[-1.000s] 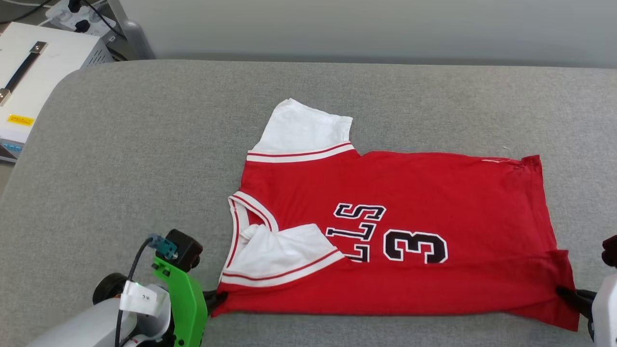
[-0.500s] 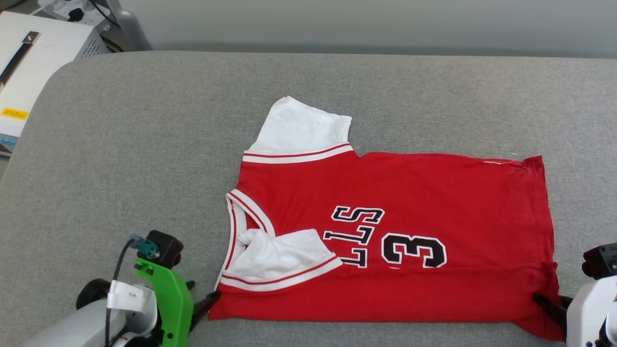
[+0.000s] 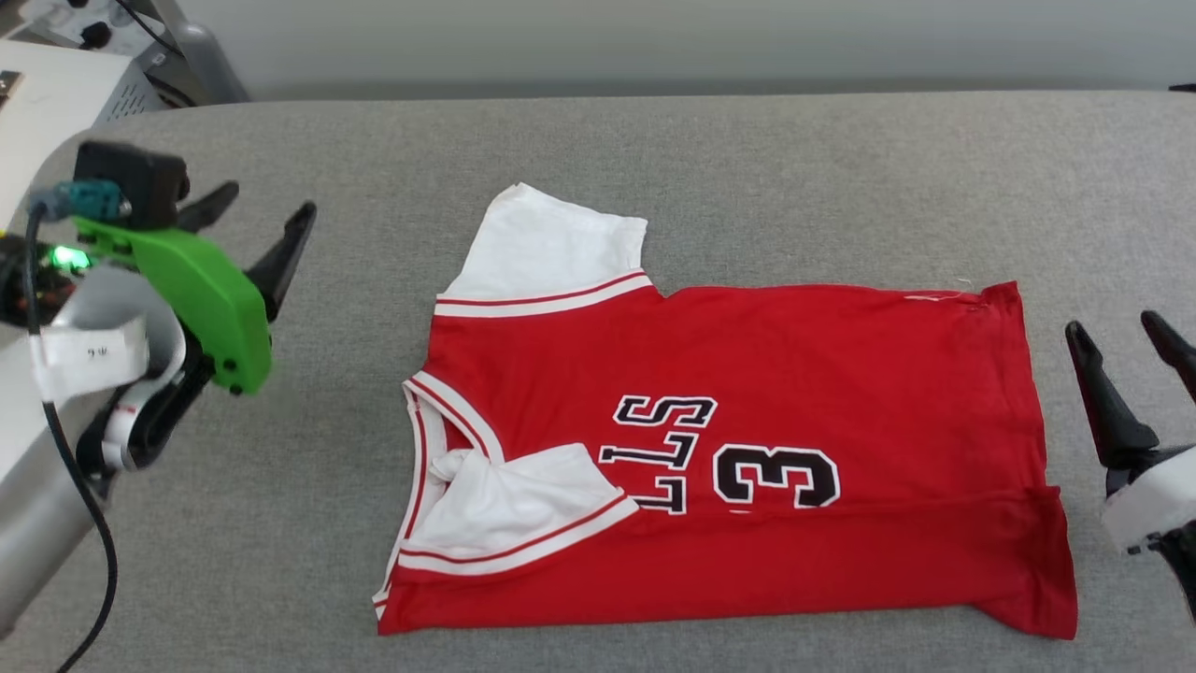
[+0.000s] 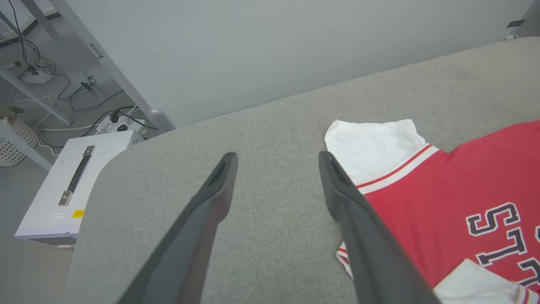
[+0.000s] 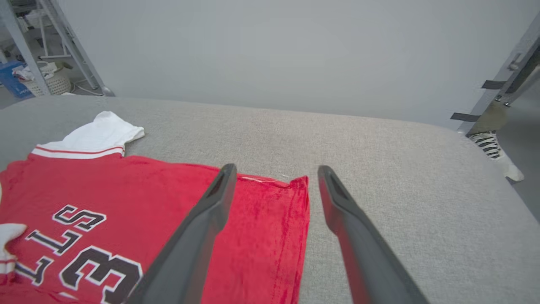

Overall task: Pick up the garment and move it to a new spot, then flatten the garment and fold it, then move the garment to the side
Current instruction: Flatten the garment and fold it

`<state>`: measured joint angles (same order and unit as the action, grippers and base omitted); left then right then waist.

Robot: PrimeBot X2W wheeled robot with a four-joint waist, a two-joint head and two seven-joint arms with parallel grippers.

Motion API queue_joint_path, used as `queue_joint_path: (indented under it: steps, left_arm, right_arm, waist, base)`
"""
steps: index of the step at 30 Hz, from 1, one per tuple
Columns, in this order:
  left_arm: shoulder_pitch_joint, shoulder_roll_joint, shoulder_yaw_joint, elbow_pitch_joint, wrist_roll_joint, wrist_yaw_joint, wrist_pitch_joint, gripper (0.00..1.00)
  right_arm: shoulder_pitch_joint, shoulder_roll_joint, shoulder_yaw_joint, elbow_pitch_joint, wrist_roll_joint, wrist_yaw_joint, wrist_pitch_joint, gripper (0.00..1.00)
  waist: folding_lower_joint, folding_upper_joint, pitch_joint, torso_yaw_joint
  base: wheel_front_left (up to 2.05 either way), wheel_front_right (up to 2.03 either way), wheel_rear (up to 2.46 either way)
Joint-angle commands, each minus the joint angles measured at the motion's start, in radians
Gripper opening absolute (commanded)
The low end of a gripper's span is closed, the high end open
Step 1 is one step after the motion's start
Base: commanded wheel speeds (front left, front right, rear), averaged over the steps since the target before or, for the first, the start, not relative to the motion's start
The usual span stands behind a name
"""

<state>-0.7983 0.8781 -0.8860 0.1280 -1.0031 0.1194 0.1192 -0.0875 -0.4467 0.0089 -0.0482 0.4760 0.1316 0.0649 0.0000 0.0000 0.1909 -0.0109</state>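
The garment is a red jersey T-shirt with a black-and-white "3". It lies flat on the grey padded surface, collar to the left. Its near long edge is folded up, one white sleeve lies over the chest and the other sticks out on the far side. My left gripper hovers open and empty to the left of the shirt. In the left wrist view the left gripper has the garment at its right. My right gripper stands open and empty just beyond the hem. In the right wrist view the right gripper spans the hem corner of the garment.
A white box with a black handle sits off the surface's left end, with cables and metal frame legs behind it. A grey wall runs along the far side. A striped object lies on the floor past the right end.
Both grippers were shut on the garment's near corners and have let go and opened. The left one rose and swung out to the left. The right one drew back off the hem. The head camera shifted.
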Motion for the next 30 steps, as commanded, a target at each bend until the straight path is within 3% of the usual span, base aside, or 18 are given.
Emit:
queue_joint_path:
  steps: [1, 7, 10, 11, 12, 18, 24, 25, 26, 30]
  left_arm:
    - [-0.053, -0.028, 0.005, 0.017, 0.029, -0.002, -0.004, 1.00]
    - [-0.285, -0.153, -0.011, 0.162, 0.067, -0.067, 0.104, 1.00]
    - [-0.394, -0.205, -0.034, 0.263, 0.043, -0.123, 0.234, 1.00]
    - [-0.473, -0.236, -0.061, 0.346, 0.019, -0.178, 0.364, 1.00]
    - [-0.497, -0.247, -0.070, 0.373, 0.003, -0.193, 0.417, 1.00]
    - [-0.584, -0.290, -0.125, 0.483, -0.020, -0.232, 0.590, 1.00]
    - [-0.581, -0.303, -0.204, 0.556, -0.015, -0.248, 0.645, 1.00]
    - [-0.577, -0.300, -0.212, 0.557, -0.017, -0.249, 0.648, 0.29]
    - [-0.570, -0.297, -0.222, 0.553, -0.024, -0.249, 0.653, 0.00]
    - [-0.564, -0.274, -0.255, 0.507, -0.034, -0.250, 0.609, 0.00]
  right_arm:
    - [-0.021, 0.028, -0.013, -0.018, -0.033, -0.001, -0.029, 1.00]
    - [-0.053, 0.143, -0.039, -0.096, -0.145, -0.001, -0.101, 1.00]
    - [-0.079, 0.167, -0.022, -0.123, -0.167, -0.001, -0.106, 1.00]
    - [-0.110, 0.174, -0.001, -0.136, -0.170, -0.001, -0.104, 1.00]
    - [-0.122, 0.171, 0.002, -0.137, -0.168, -0.001, -0.103, 1.00]
    - [-0.165, 0.168, 0.015, -0.137, -0.161, -0.001, -0.106, 1.00]
    - [-0.190, 0.160, 0.021, -0.105, -0.148, -0.001, -0.116, 1.00]
    - [-0.190, 0.158, 0.021, -0.102, -0.147, -0.001, -0.117, 1.00]
    - [-0.191, 0.156, 0.020, -0.098, -0.144, -0.001, -0.117, 1.00]
    - [-0.207, 0.134, 0.007, -0.090, -0.133, -0.001, -0.115, 1.00]
  waist:
    - [0.0000, 0.0000, 0.059, -0.038]
    - [0.0000, 0.0000, 0.183, -0.077]
    - [0.0000, 0.0000, 0.245, -0.105]
    - [0.0000, 0.0000, 0.292, -0.135]
    - [0.0000, 0.0000, 0.307, -0.144]
    - [0.0000, 0.0000, 0.375, -0.180]
    - [0.0000, 0.0000, 0.405, -0.194]
    - [0.0000, 0.0000, 0.403, -0.194]
    - [0.0000, 0.0000, 0.400, -0.191]
    - [0.0000, 0.0000, 0.376, -0.173]
  base:
    - [0.00, 0.00, 0.00]
    - [0.00, 0.00, 0.00]
    - [0.00, 0.00, 0.00]
    - [0.00, 0.00, 0.00]
    - [0.00, 0.00, 0.00]
    - [0.00, 0.00, 0.00]
    - [0.00, 0.00, 0.00]
    - [0.00, 0.00, 0.00]
    - [0.00, 0.00, 0.00]
    - [0.00, 0.00, 0.00]
